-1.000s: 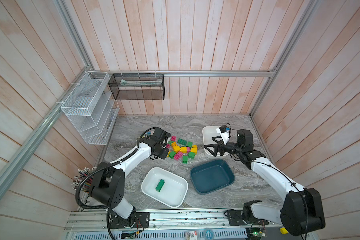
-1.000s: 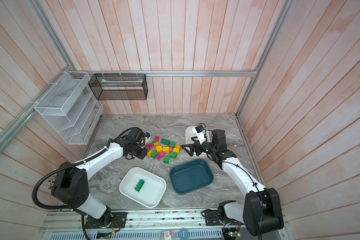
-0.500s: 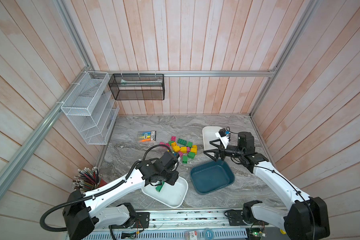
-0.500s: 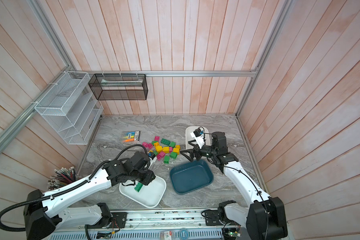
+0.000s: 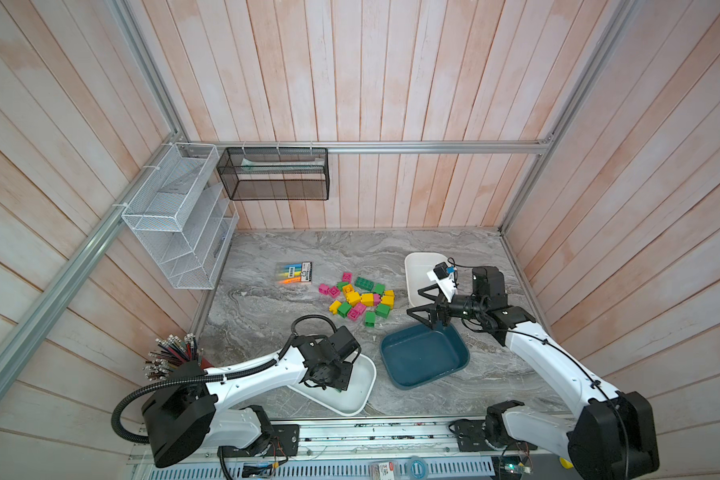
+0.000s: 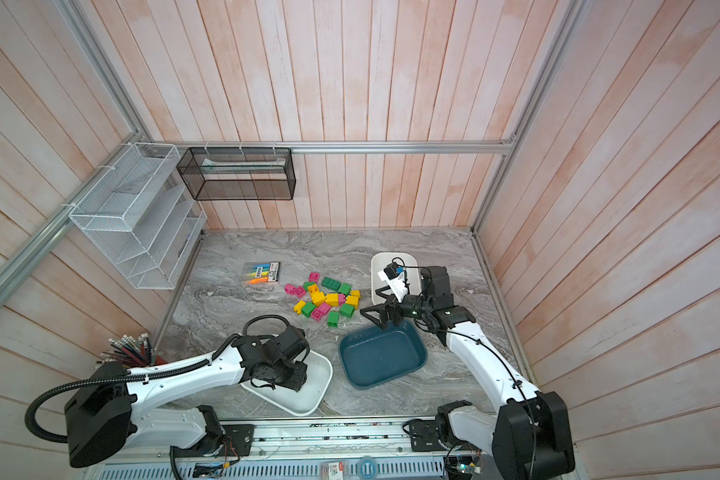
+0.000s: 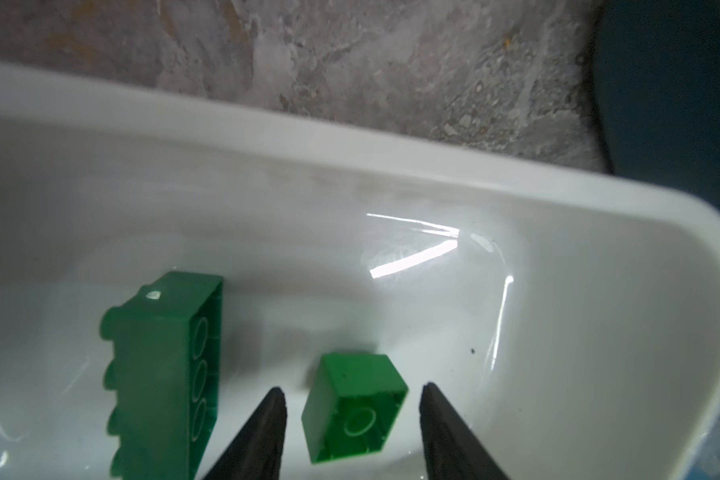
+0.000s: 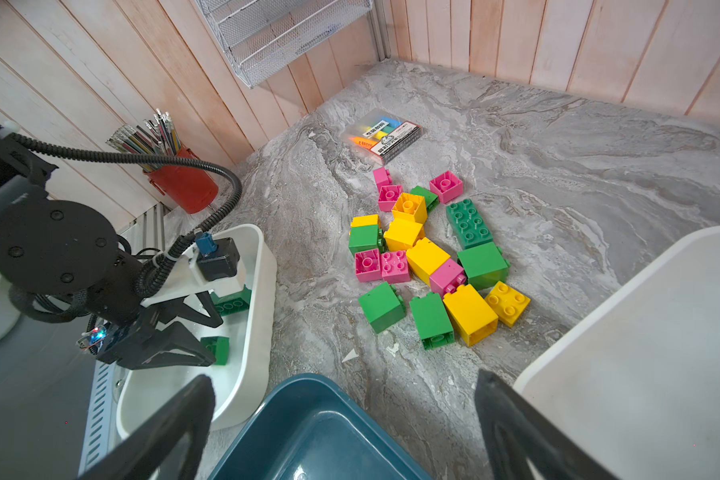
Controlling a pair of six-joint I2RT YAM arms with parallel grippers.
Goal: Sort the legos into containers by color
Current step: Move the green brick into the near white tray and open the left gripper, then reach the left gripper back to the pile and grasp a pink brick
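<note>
We take the dark teal tub [image 5: 427, 359] as the reference for every position. It stands on the marble table [image 5: 308, 249].

We find the left gripper [image 7: 352, 388] lowered into the near white tub [image 5: 360, 392], which sits just beside the teal tub on the left-arm side. Its jaws stand partly apart. In the left wrist view a small green brick [image 7: 354, 409] lies between the fingers [image 7: 262, 432] with a clear gap on each side, so we read nothing as gripped. The brick is inside the white tub, its hollow underside toward the camera. An oblong green brick [image 7: 163, 365] lies on its side near it in the same tub.

We find the right gripper [image 8: 341, 377] hovering over the far rim of the teal tub. Its jaws are spread wide, with nothing between them.

The unsorted legos [image 5: 362, 297], in green, yellow and pink, form one cluster on the table beyond the teal tub, near its far left-arm corner. The far white tub [image 5: 416, 266] stands beyond the teal tub's far rim, behind the right gripper. A highlighter pack [image 5: 294, 272] lies farther from the teal tub than the cluster, on the left-arm side.
</note>
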